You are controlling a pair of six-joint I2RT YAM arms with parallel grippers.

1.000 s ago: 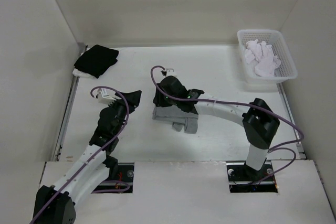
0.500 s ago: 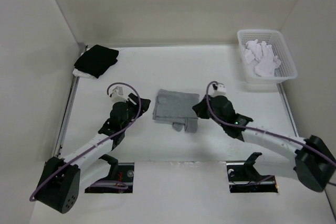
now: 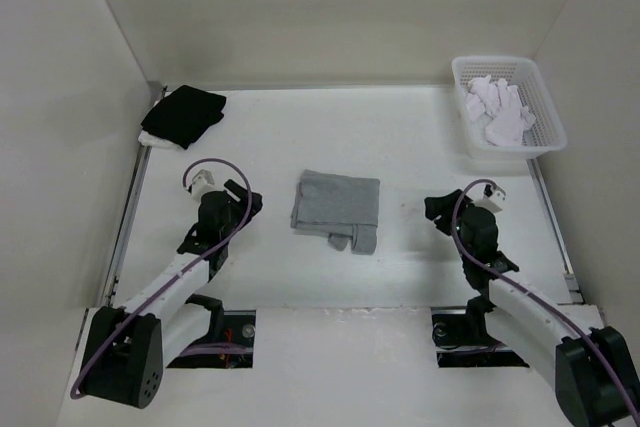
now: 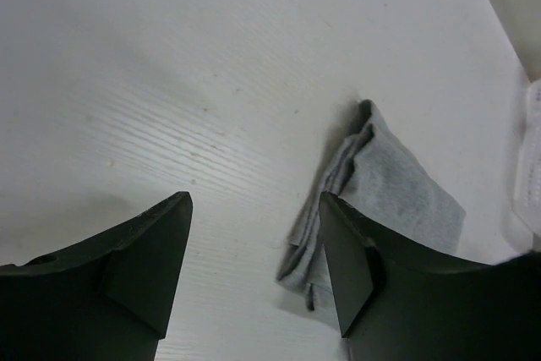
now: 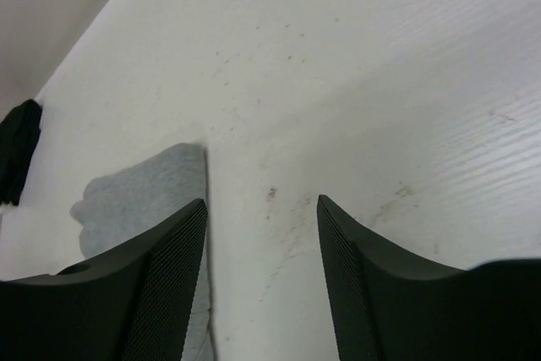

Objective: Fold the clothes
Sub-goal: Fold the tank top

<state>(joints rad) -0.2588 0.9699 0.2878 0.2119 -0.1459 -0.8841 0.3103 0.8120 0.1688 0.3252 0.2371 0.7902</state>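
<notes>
Resting folded at the middle of the worktop [image 3: 420, 137], the grey top [image 3: 335, 205] is flanked by the left tool [image 4: 254, 234] and the right tool [image 5: 262, 217], both released.

The left tool is seen at the top's 9 o'clock and the right tool at its 3 o'clock, each spread wide, gripping nothing and apart from the cloth. A small strap end [image 3: 357, 240] is seen sticking out at the bundle's 5 o'clock corner. If that corner is pinched too deep, the soft knit layers beneath could be caught and dragged, and the fold pulled open. A low sweep could also snag the near edge. The black garment [image 3: 185, 112] at 10 o'clock and the basket [image 3: 505, 59] at 2 o'clock are well apart and unlikely to be disturbed.
</notes>
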